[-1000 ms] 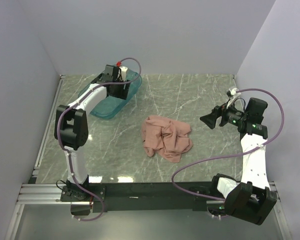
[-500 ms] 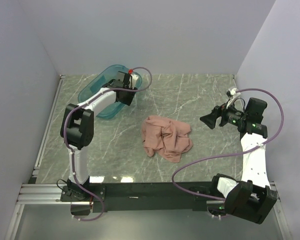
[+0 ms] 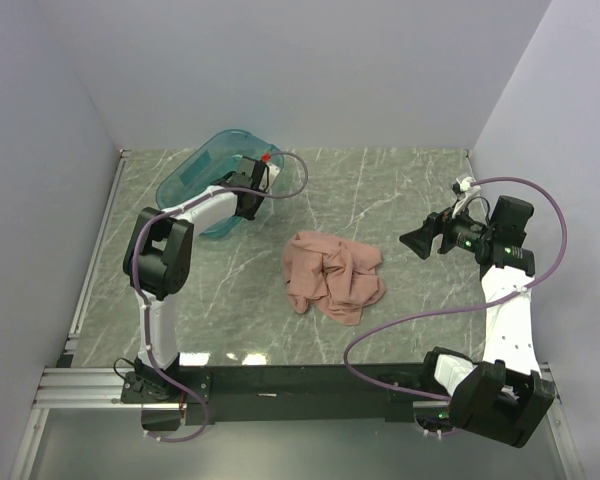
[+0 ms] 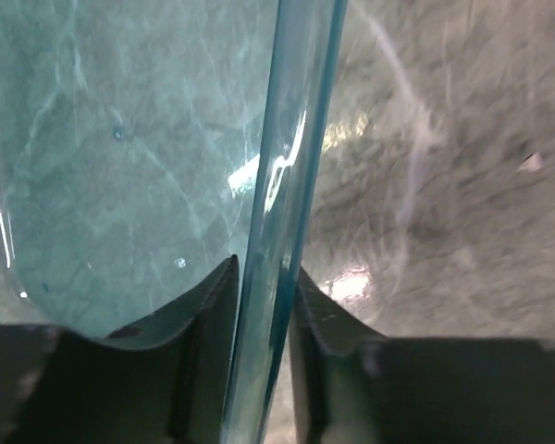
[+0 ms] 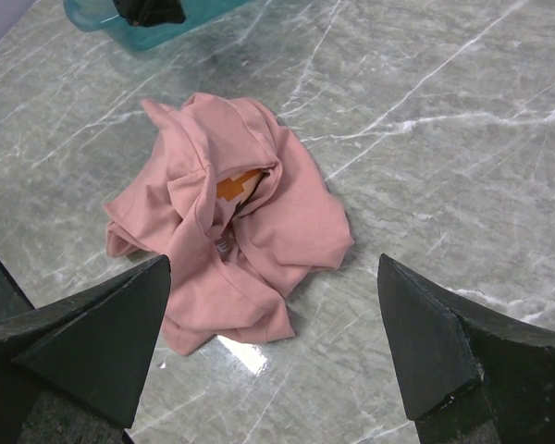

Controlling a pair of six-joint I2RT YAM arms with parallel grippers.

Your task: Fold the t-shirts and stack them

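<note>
Plainly, the crumpled pink t-shirt (image 3: 335, 278) lies in a heap near the middle of the marble table (image 3: 380, 190). At its two o'clock the right gripper (image 3: 416, 241) hangs above the table, apart from the cloth, aimed toward nine o'clock with its jaws spread wide and empty. At the shirt's ten o'clock the left arm stretches far out, and the left gripper (image 3: 252, 190) pinches the rim of the teal tray (image 3: 195, 175), which lies flat on the table.
</note>
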